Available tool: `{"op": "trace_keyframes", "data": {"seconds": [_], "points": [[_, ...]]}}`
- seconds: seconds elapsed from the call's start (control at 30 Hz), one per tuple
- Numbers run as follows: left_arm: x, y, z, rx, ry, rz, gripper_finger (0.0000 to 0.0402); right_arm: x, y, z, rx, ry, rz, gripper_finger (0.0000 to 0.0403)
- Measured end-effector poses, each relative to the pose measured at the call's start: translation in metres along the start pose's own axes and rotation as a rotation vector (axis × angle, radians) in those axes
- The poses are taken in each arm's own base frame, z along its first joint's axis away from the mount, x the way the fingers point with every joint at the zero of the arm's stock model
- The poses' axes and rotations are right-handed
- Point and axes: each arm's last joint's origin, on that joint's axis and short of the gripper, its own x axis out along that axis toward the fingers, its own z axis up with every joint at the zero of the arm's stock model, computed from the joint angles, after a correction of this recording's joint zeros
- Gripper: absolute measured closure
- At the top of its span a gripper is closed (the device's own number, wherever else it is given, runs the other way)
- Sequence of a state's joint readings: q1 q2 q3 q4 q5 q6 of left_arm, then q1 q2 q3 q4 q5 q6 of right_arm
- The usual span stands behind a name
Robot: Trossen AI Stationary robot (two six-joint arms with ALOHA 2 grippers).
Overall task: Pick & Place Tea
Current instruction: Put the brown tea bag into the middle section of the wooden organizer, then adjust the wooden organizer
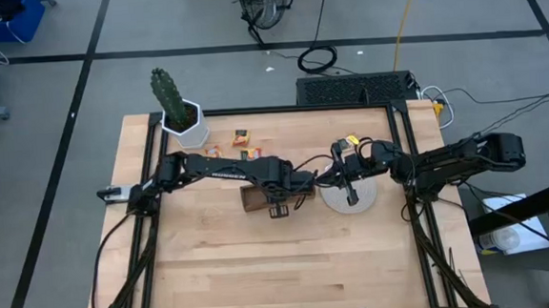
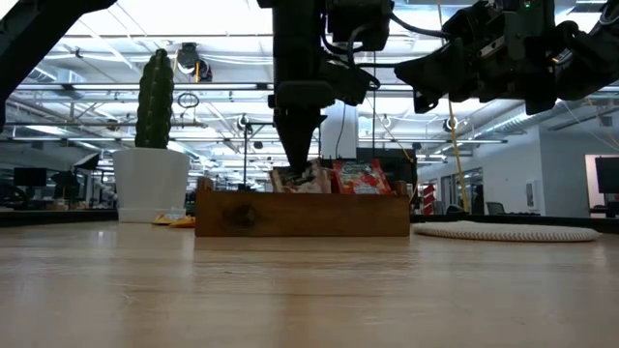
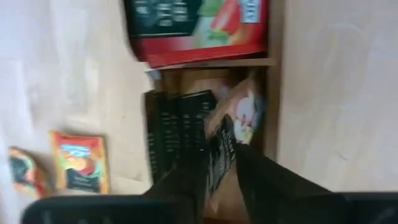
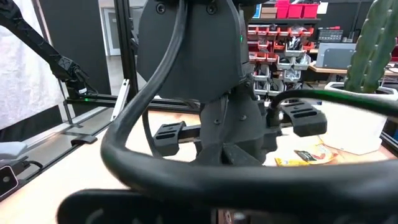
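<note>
Tea sachet (image 3: pixel 239 118) sits between the left gripper's (image 3: pixel 214 158) slightly parted fingers inside the wooden tray (image 2: pixel 302 215); widen them fully, then lift straight up

The left arm reaches across the middle of the table, and its left gripper (image 2: pixel 298 164) points straight down with fingers (image 3: pixel 186 180) a little apart. The right arm bends in from the right, its right gripper (image 1: pixel 352 198) closed.
</note>
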State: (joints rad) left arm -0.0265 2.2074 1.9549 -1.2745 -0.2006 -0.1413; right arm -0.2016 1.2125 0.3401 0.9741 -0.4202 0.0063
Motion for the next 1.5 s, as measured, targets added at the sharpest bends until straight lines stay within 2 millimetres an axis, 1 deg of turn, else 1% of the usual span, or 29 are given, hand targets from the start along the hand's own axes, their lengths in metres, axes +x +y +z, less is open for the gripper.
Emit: {"op": "trace_keyframes", "data": {"seconds": [0.23, 0.33, 0.43, 0.53, 0.67, 0.73, 0.8, 0.87, 0.93, 1.0, 1.03, 1.3, 1.5], "points": [[0.0, 0.003, 0.0, 0.005, -0.01, 0.1, 0.0233, 0.0, 0.0, 0.0, 0.001, 0.0, 0.0, 0.0399], [-0.005, 0.006, -0.001, -0.014, -0.024, 0.157, 0.0207, 0.0, 0.0, 0.0, 0.001, 0.0, 0.0, 0.0399], [-0.015, 0.009, -0.004, -0.062, -0.042, 0.171, 0.0193, 0.0, 0.0, 0.0, 0.001, 0.001, 0.0, 0.0399], [-0.026, 0.008, -0.009, -0.103, -0.06, 0.168, 0.0189, 0.0, 0.0, -0.001, 0.005, 0.009, 0.0, 0.0399], [-0.032, -0.003, -0.012, -0.103, -0.068, 0.128, 0.0189, 0.0, 0.0, -0.002, 0.002, 0.021, 0.0, 0.0399], [-0.033, -0.013, -0.012, -0.075, -0.081, 0.094, 0.0201, 0.0, 0.0, -0.003, -0.002, 0.027, 0.0, 0.0399], [-0.034, -0.025, -0.011, -0.037, -0.114, 0.071, 0.023, 0.0, 0.0, -0.003, -0.002, 0.031, 0.0, 0.0399], [-0.034, -0.036, -0.013, -0.01, -0.126, 0.065, 0.0274, 0.0, 0.0, -0.003, -0.002, 0.033, 0.0, 0.0399], [-0.033, -0.043, -0.015, 0.013, -0.118, 0.068, 0.0328, 0.0, 0.0, -0.004, -0.002, 0.035, 0.0, 0.0399], [-0.026, -0.044, -0.017, 0.022, -0.115, 0.072, 0.0379, 0.0, 0.0, -0.004, -0.001, 0.035, 0.0, 0.0399], [-0.021, -0.043, -0.017, 0.018, -0.113, 0.079, 0.0388, 0.0, 0.0, -0.004, 0.002, 0.035, 0.0, 0.0399], [0.028, -0.025, -0.026, -0.036, -0.02, 0.076, 0.0396, 0.0, 0.0, -0.004, 0.031, 0.035, 0.001, 0.0399], [0.033, -0.015, -0.026, -0.063, -0.014, 0.075, 0.0396, 0.0, 0.0, -0.003, 0.031, 0.034, 0.002, 0.0399]]}}
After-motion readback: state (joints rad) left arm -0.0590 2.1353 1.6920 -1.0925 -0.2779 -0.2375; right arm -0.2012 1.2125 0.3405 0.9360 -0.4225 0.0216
